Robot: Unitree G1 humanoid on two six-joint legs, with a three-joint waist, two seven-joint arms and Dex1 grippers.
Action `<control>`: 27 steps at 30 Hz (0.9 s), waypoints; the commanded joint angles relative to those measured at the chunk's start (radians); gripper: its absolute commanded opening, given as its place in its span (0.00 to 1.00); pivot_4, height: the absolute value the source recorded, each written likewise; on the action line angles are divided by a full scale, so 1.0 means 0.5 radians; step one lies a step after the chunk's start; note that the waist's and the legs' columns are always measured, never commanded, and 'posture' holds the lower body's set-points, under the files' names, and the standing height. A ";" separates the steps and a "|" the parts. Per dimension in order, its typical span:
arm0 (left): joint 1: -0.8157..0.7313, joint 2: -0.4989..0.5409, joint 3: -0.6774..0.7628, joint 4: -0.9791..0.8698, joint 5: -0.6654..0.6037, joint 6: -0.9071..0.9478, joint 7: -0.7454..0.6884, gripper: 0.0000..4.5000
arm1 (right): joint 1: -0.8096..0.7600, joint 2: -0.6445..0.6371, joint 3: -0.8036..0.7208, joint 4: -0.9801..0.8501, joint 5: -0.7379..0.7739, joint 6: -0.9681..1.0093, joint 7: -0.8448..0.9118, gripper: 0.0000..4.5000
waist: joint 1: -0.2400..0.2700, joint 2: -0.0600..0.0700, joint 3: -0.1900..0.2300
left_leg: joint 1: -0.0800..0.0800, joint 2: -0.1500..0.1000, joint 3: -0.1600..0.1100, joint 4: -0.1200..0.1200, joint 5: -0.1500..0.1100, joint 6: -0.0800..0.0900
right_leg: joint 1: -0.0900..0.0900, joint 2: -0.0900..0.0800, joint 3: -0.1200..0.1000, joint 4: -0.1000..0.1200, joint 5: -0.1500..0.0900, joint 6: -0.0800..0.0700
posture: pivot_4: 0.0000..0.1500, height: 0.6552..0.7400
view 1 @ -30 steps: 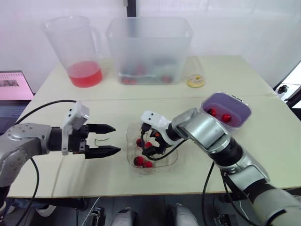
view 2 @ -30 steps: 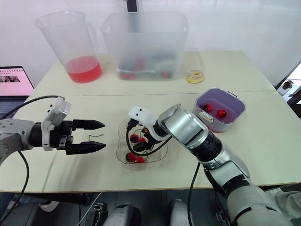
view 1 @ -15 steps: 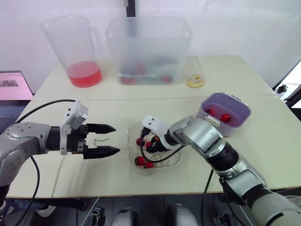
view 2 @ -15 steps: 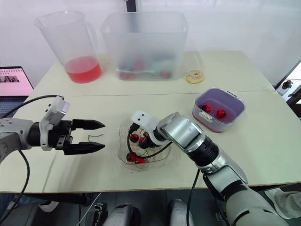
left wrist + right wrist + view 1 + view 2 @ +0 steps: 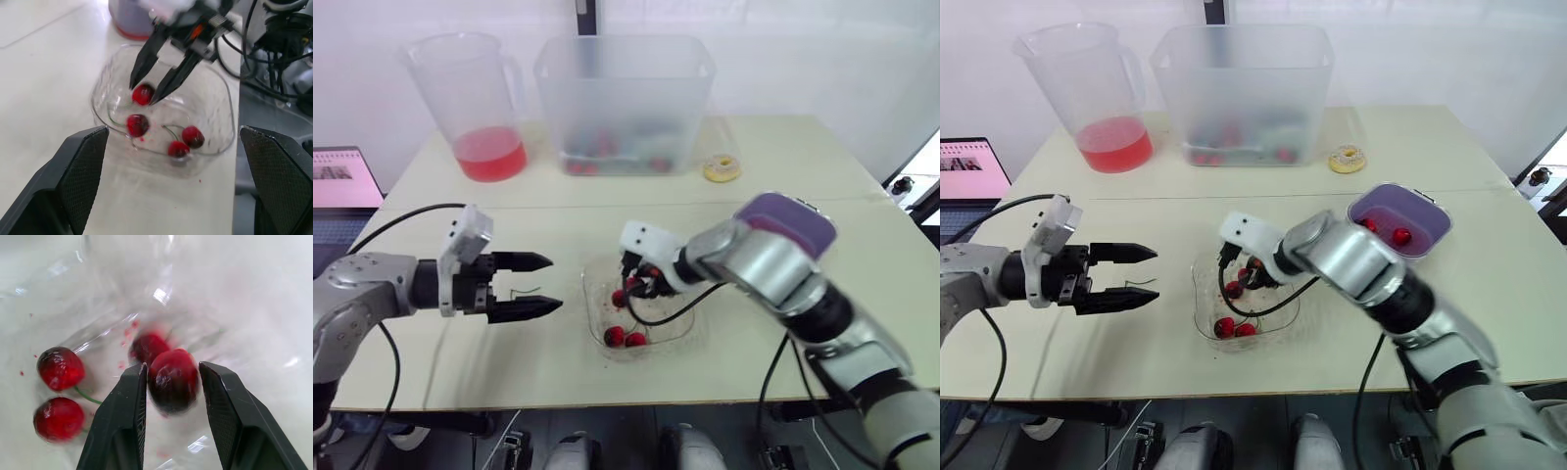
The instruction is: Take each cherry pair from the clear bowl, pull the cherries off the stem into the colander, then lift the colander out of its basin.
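Note:
The clear bowl (image 5: 595, 294) sits at the table's front centre. Inside it my right gripper (image 5: 632, 287) is shut on one dark red cherry (image 5: 173, 378), holding it a little above the bowl's floor. Its partner cherry (image 5: 137, 125) hangs just below on a green stem. Another cherry pair (image 5: 625, 339) lies at the bowl's near side. My left gripper (image 5: 553, 284) is open, level with the bowl and a short way to its left; a bare green stem (image 5: 1141, 284) lies on the table by it. The purple colander (image 5: 1400, 217) in its basin, at the right, holds two cherries (image 5: 1386, 231).
A pitcher of red liquid (image 5: 475, 98) and a big translucent bin (image 5: 625, 103) stand along the back. A small yellow ring (image 5: 722, 168) lies right of the bin. A laptop (image 5: 342, 186) sits past the table's left edge. My right forearm crosses in front of the colander.
My right gripper has closed on a cherry in the bowl and raised it slightly, and its forearm has swung up across the colander. The left gripper has stayed put.

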 commanded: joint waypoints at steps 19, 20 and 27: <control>-0.258 -0.120 0.007 0.168 -0.070 0.012 0.038 1.00 | 0.002 -0.287 0.119 -0.102 0.102 0.050 0.108 0.39 | 0.001 -0.001 -0.001 | 0.000 0.001 0.002 0.000 0.000 0.000 | 0.000 -0.001 0.001 0.001 0.000 0.000 | 1.00 0.37; -0.252 -0.122 0.008 0.163 -0.068 0.010 0.037 1.00 | -0.003 -0.299 0.160 -0.103 0.094 0.036 0.111 0.39 | 0.002 -0.001 -0.001 | 0.000 0.001 0.002 0.000 0.000 0.000 | -0.001 -0.001 0.001 0.000 0.000 0.000 | 1.00 0.37; -0.215 -0.154 0.000 0.116 -0.053 0.000 0.053 1.00 | -0.085 -0.297 0.365 -0.041 0.051 -0.042 0.168 0.39 | 0.000 -0.001 -0.001 | 0.000 0.000 0.001 0.001 0.000 0.000 | 0.000 -0.001 0.001 0.001 0.000 0.000 | 1.00 0.37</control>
